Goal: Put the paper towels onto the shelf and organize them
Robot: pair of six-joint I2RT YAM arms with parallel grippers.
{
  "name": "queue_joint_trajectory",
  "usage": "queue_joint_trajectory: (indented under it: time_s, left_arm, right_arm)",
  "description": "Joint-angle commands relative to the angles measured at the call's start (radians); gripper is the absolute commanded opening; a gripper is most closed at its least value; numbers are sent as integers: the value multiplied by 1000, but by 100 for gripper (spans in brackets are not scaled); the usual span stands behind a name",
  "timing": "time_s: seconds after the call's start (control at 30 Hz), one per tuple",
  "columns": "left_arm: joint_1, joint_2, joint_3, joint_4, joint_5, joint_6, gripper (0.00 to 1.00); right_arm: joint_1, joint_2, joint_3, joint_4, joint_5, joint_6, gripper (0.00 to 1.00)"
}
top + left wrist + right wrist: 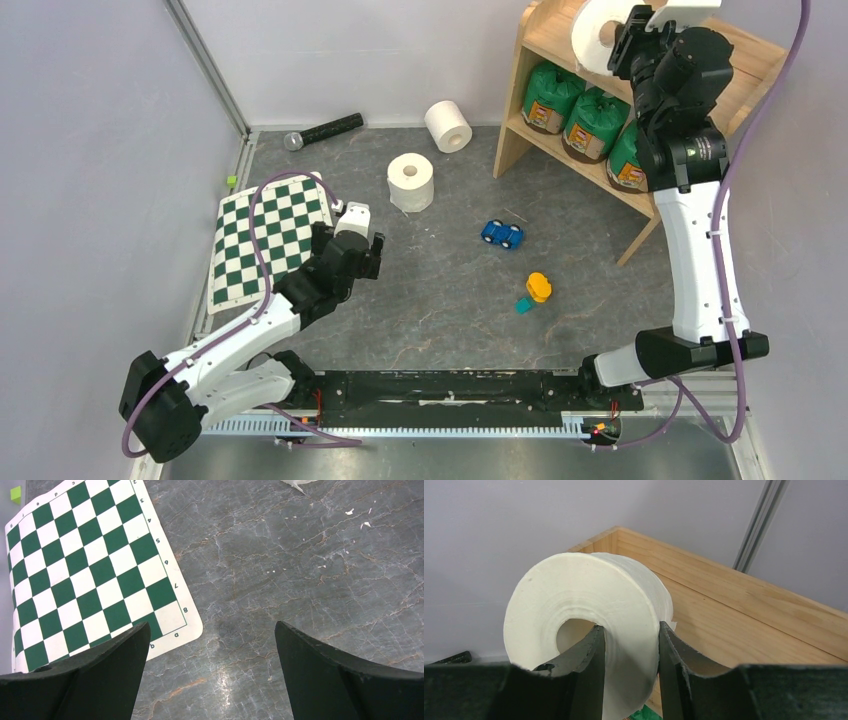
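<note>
Over the top board of the shelf [752,62], hard against the back wall at the bench's [450,310] far right, the right arm [700,250] stands nearly upright from its base and bends its wrist toward the board's left end. Its right jaws clamp the wall of a bare white roll [589,600], one finger [586,675] inside the hollow core and the other outside; whether the roll touches the wood cannot be told. Bare board [749,620] runs to the right of it, up to a raised back edge. On the lower tier three green-wrapped rolls [594,122] sit side by side, touching. Two more white rolls [411,182] lie on the bench left of the shelf, well apart from a blue toy car [502,234]. The left arm [240,345] reaches low and forward, its left jaws spread wide and holding nothing, just beside the corner of the checkerboard mat [90,575].
</note>
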Motion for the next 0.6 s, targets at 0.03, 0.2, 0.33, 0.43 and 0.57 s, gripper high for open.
queue_joint_trajectory:
  time_s: [0.03,0.2,0.33,0.43,0.57]
  left_arm:
    - [1,0,-7,45,-6,40,100]
    - [1,-3,-7,45,-5,40,100]
    - [1,-5,-6,42,-5,39,100]
    - [1,-5,-6,44,-7,40,100]
    - [1,-3,-6,44,-7,42,100]
  right_arm:
    - [-13,11,29,71,-10,9,38]
    - [-16,29,32,71,-8,8,42]
    - [-22,43,43,73,-7,9,46]
    - [-25,49,56,73,-6,9,51]
    - [-30,61,72,74,-4,7,55]
